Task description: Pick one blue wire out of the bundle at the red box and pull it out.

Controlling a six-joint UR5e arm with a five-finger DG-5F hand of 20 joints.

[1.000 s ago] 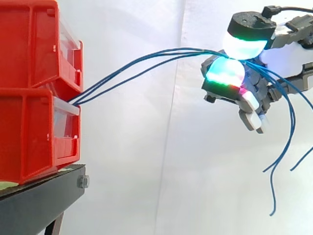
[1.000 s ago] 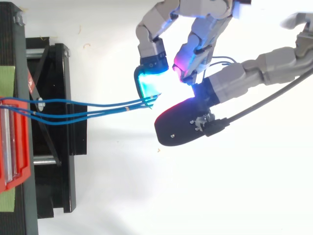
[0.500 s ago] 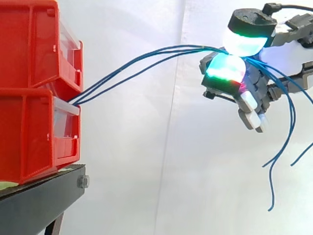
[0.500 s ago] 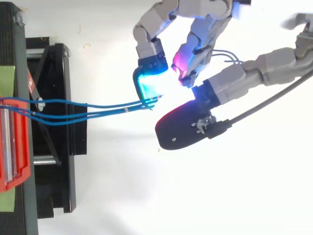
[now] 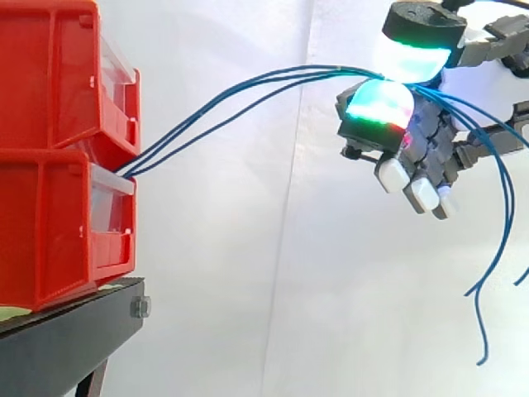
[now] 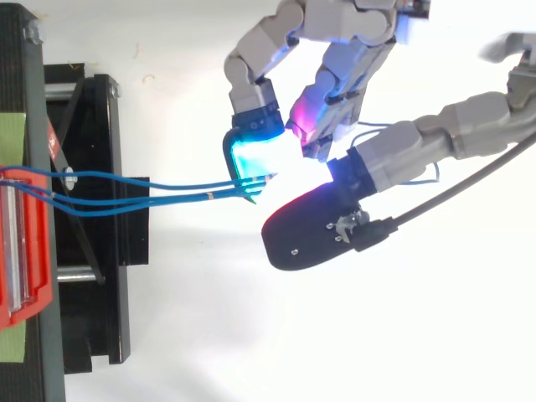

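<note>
White curtain behind, black stand at left with two red bins stacked on it. Hand is well right of the bins, up high.

Three blue wires leave the gap between the bins, rise in an arc and converge at the hand; their loose tails drape down past it at far right.

Hand is closed in a pinch on the wires, between two glowing pads. From the side all three run into the pinch, so I can't confirm it has just one.

Progress: grasp made, and the arc is still slack. Wires remain rooted at the bins in the top view, so nothing is out. Left: isolate one if needed, then a long pull away from the bins.

Versus 0.5 s ago: hand is slightly higher, arc lifted with it, tails swung further right. Bin ends unmoved.
</note>
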